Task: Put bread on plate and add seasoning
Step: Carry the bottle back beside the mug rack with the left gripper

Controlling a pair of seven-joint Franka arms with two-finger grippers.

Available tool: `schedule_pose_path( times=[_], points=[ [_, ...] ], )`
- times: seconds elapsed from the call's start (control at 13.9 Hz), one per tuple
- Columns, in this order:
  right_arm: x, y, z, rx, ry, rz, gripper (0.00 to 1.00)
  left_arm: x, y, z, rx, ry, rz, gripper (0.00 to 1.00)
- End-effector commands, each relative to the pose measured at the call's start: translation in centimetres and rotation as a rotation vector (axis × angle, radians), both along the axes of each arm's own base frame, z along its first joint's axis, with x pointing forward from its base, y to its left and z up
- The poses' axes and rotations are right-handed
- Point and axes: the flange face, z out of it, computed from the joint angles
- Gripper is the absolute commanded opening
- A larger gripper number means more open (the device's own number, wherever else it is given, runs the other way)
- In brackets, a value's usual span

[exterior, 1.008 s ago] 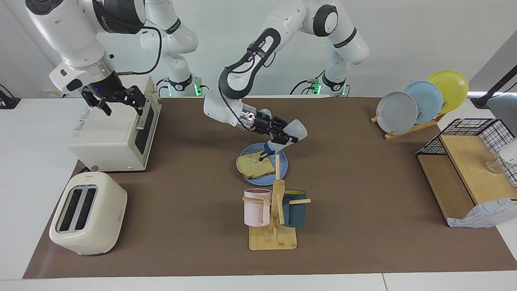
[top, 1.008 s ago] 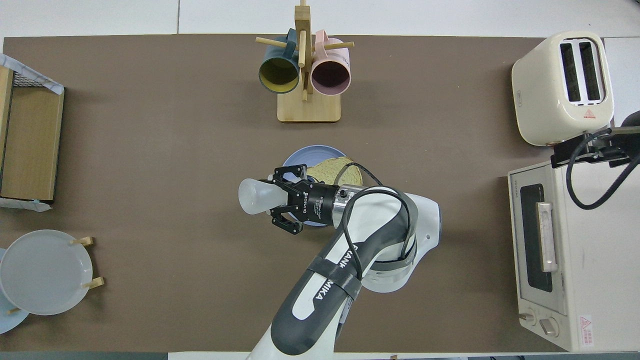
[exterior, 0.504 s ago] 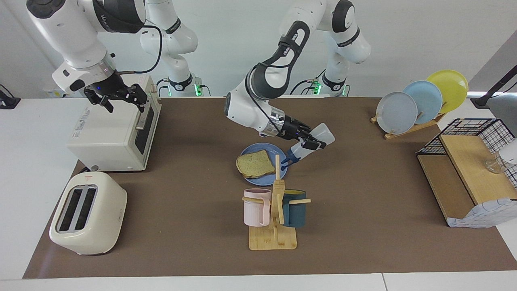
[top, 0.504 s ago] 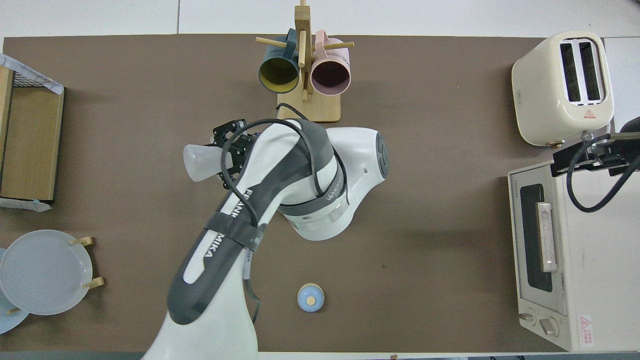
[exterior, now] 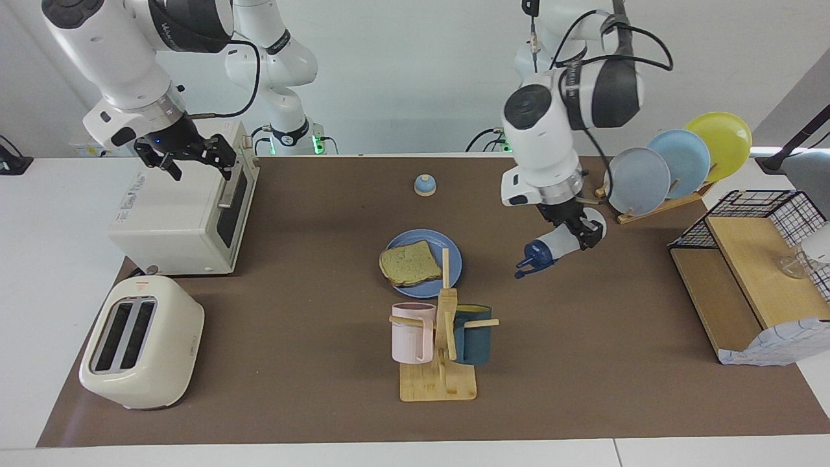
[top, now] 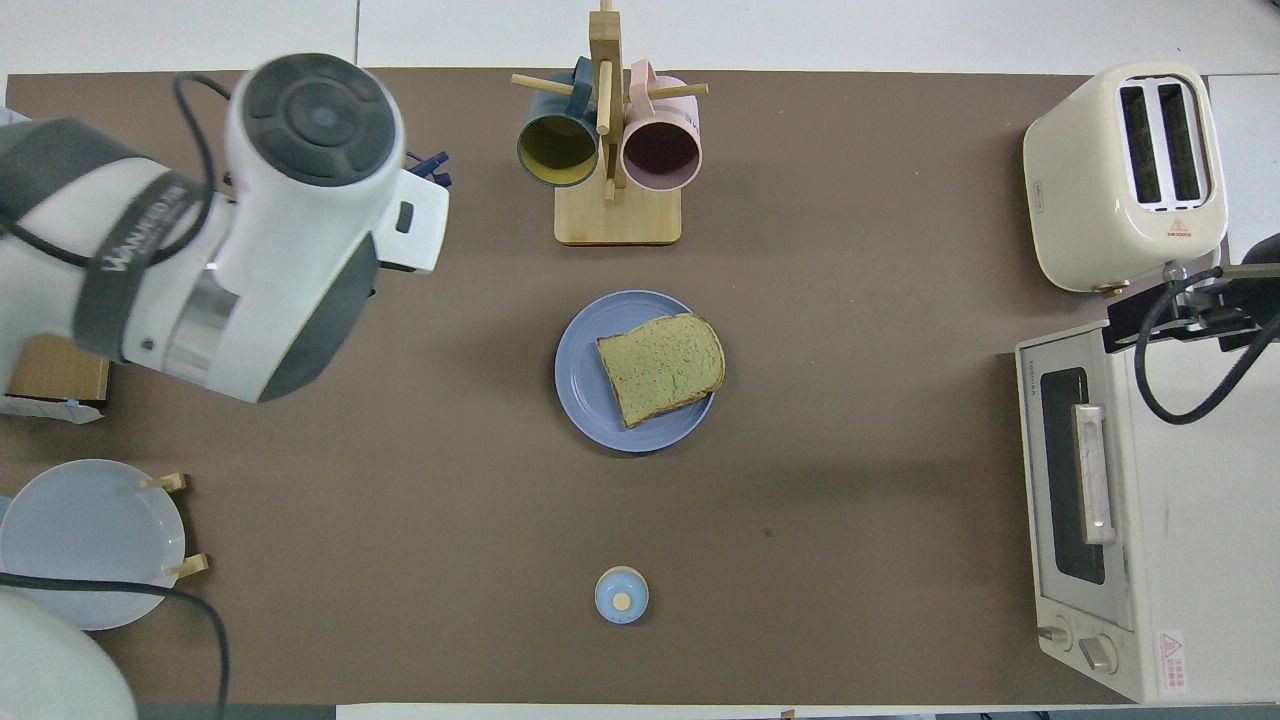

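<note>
The bread [exterior: 410, 263] lies flat on the blue plate [exterior: 454, 256] at the middle of the mat, also in the overhead view as bread [top: 662, 365] on the plate [top: 580, 370]. My left gripper [exterior: 579, 232] is shut on the seasoning bottle [exterior: 551, 248] and holds it tilted, navy cap down, in the air over bare mat between the plate and the plate rack. In the overhead view the left arm hides the gripper and only the cap tip [top: 430, 165] shows. My right gripper [exterior: 194, 162] is open and empty over the toaster oven, where the arm waits.
A blue-domed bell [exterior: 425, 185] sits nearer to the robots than the plate. A mug rack [exterior: 441, 337] with two mugs stands just farther. Toaster oven [exterior: 181, 207] and toaster [exterior: 139, 340] are at the right arm's end; plate rack [exterior: 674, 162] and wire shelf [exterior: 752, 259] at the left arm's.
My left arm has swung the bottle away from over the plate toward its own end of the table, uncovering the bread and the bell. The right arm has barely moved.
</note>
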Motion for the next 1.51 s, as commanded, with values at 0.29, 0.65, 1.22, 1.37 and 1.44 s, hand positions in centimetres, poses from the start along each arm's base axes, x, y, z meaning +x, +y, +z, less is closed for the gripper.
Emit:
schedule_pose_path(
  times=[0.29,0.65,1.22,1.37,1.44],
  points=[
    [-0.3,0.0,0.4,0.021,0.003,0.023,1.00,-1.8,3.7,-5.5,-0.522,-0.374,0.307,0.00],
    [-0.3,0.0,0.4,0.021,0.003,0.021,1.00,-3.8,3.4,-12.0,-0.804,-0.641,0.444,0.00],
    [-0.2,0.1,0.4,0.022,0.002,0.023,1.00,-1.0,0.7,-20.0,-0.931,-0.776,0.445,0.00],
    [-0.2,0.1,0.4,0.022,0.000,0.023,1.00,0.2,0.1,-22.1,-0.911,-0.773,0.440,0.00],
    [-0.2,0.1,0.4,0.023,0.002,0.024,1.00,0.8,-0.2,-22.7,-0.907,-0.773,0.434,0.00]
  ],
)
